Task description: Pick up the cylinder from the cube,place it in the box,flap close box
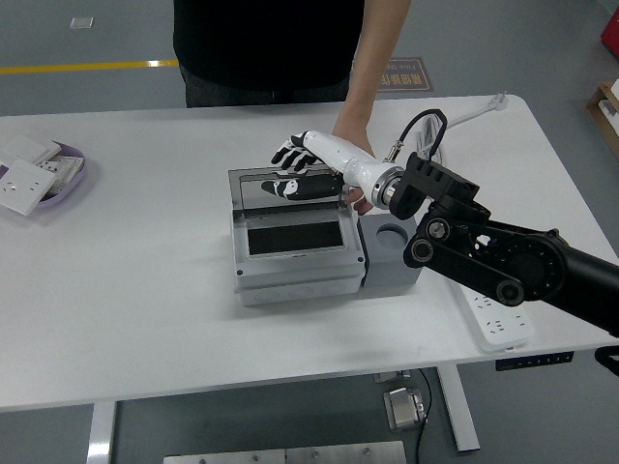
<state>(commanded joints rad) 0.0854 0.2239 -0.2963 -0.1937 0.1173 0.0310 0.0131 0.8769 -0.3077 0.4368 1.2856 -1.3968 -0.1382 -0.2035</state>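
The grey box (295, 275) stands mid-table with its clear-panelled lid (280, 187) raised and standing up behind the dark inside. No cylinder shows in the box or anywhere else. The grey cube (395, 259) touches the box's right side, and its round top socket (392, 235) is empty. My right hand (293, 170) reaches in from the right and lies on the lid's top edge with its fingers spread, holding nothing. A person's hand (359, 199) rests on the table behind my wrist, just beyond the cube. My left arm is out of view.
A purple tray (75, 170) with white socket parts sits at the far left. A white power strip (499, 315) lies at the right under my forearm. A cable (440, 124) runs across the back right. The person stands at the far edge.
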